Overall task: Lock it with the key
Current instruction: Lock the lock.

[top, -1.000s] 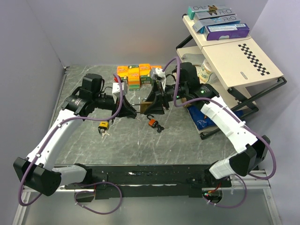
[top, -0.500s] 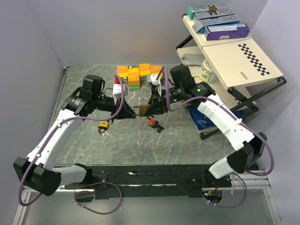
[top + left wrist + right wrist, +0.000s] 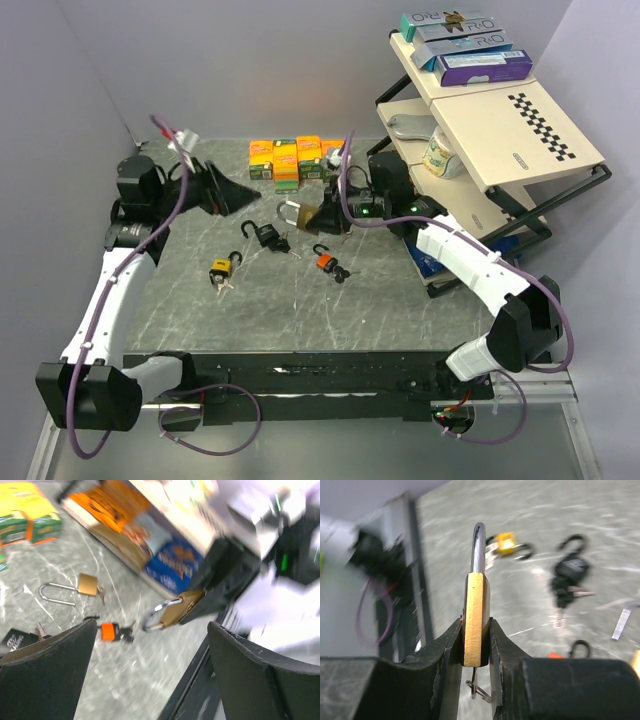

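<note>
Brass padlock [image 3: 475, 617] stands upright at mid-frame of the right wrist view, clamped in the right gripper [image 3: 475, 631], its key [image 3: 474, 687] dangling beneath. The left gripper [image 3: 152, 630] gapes empty (well apart). Step, likely: presenting the lock. Next, pinch and turn that key.

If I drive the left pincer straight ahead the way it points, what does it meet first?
Probably the brass padlock gripped by the right pincer: it sits centred ahead of the left pincer in the wrist view. Depth is unclear from the blur.
</note>
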